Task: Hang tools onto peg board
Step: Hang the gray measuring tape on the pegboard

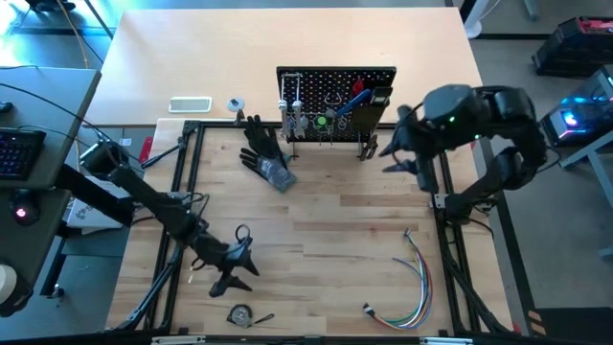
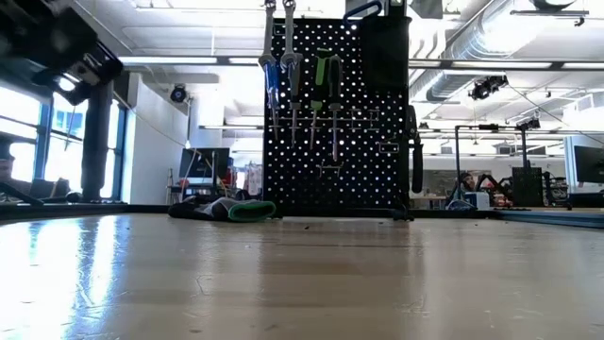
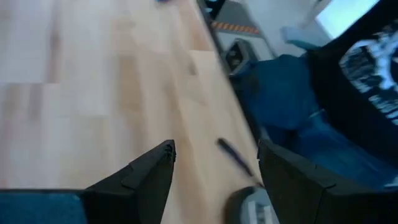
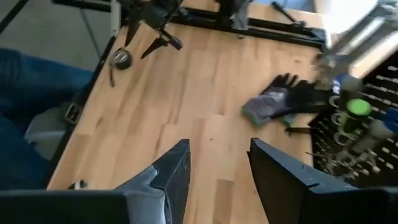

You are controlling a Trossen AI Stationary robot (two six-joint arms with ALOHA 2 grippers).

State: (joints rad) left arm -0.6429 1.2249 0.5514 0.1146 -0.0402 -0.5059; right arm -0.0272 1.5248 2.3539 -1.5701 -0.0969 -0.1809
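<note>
A light wooden table [image 1: 326, 225] carries the peg board [image 1: 335, 96] standing at twelve o'clock, a black glove [image 1: 266, 153] just beside it toward eleven, a bundle of coloured wires [image 1: 414, 283] at four, and a small round tool [image 1: 239, 314] at seven.

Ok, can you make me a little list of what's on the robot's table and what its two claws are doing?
peg board: upright at the table's far side, tools hanging on it
glove: lying just left of the board's front
coloured wires: near the right front
small round thing: by the front edge
left gripper: open, empty, over the left front
right gripper: open, empty, beside the board's right end
</note>
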